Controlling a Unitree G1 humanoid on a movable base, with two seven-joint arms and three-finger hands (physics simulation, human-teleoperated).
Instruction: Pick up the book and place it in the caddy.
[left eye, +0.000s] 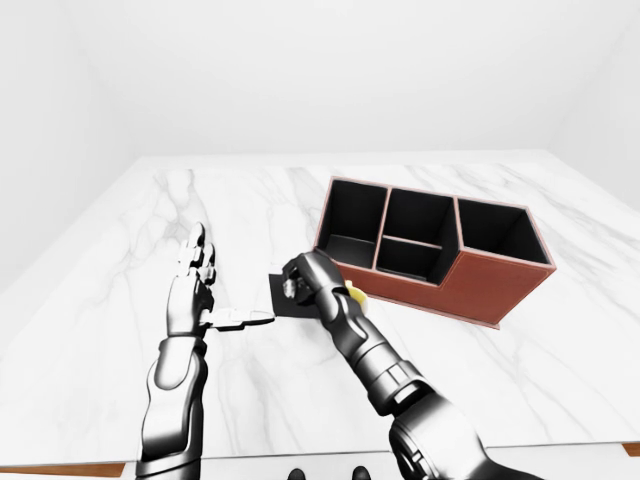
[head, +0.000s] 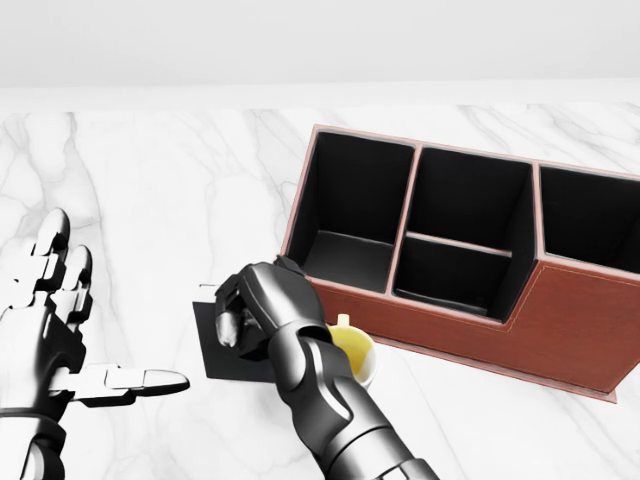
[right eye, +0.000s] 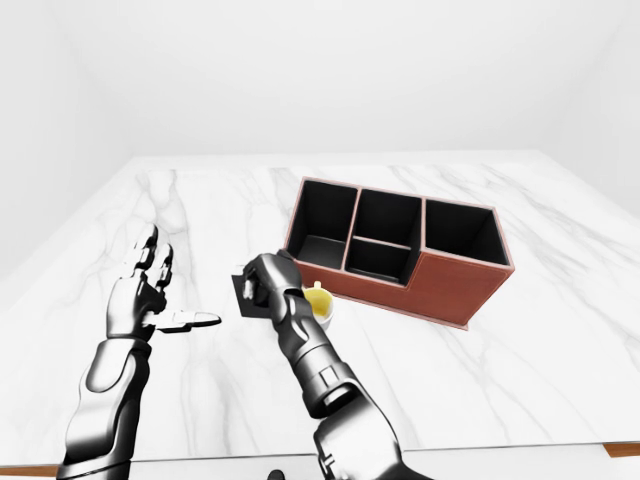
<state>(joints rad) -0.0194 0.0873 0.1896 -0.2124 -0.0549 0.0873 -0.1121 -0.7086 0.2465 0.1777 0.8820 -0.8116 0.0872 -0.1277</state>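
Note:
The book (head: 215, 352) is a thin black slab standing upright on the white marble table (head: 150, 190), left of centre in the head view. My right hand (head: 243, 316) grips its right side between thumb and fingers. Much of the book's right side is hidden under that hand. The caddy (head: 560, 322) is a red-brown box with several black compartments, standing to the right of the book. My left hand (head: 62, 330) hovers open at the left edge, its thumb pointing toward the book without touching it.
A white mug (head: 352, 358) with a yellow inside stands between my right forearm and the caddy's near wall, close to both. The table's far edge (left eye: 330, 155) meets a plain white wall.

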